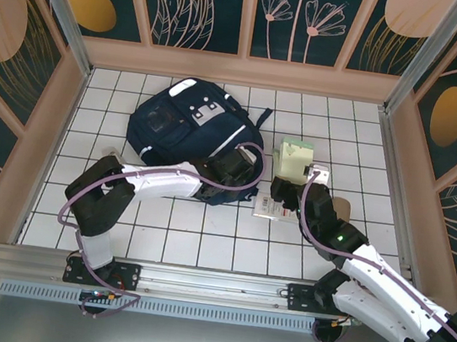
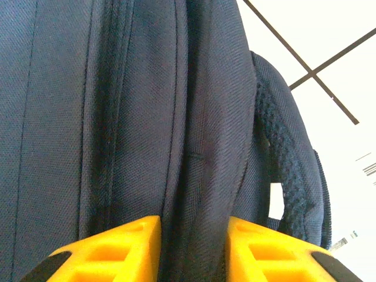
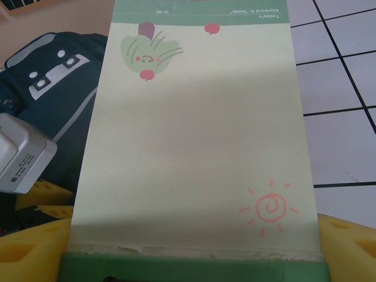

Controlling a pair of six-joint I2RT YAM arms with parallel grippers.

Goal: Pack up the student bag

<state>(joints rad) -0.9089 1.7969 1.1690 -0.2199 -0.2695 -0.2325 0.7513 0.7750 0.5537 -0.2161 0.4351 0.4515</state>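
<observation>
The student bag [image 1: 175, 129], a navy backpack with grey-white patches, lies flat at the back left of the tiled floor. My left gripper [image 1: 235, 172] is at its lower right edge. In the left wrist view the yellow fingers [image 2: 126, 247] stand a little apart, with a fold of the bag's fabric [image 2: 197, 147] running between them. My right gripper [image 1: 299, 181] is shut on a light green notepad [image 1: 296, 158], held above the floor just right of the bag. In the right wrist view the notepad [image 3: 194, 129] has a sun doodle, and the bag [image 3: 59, 100] lies behind it to the left.
A white booklet with a barcode [image 1: 270, 205] lies flat on the tiles between the two grippers. A tan object [image 1: 342, 209] sits beside the right arm. Patterned walls close in the floor on three sides. White tiles [image 1: 359, 147] stretch out to the right.
</observation>
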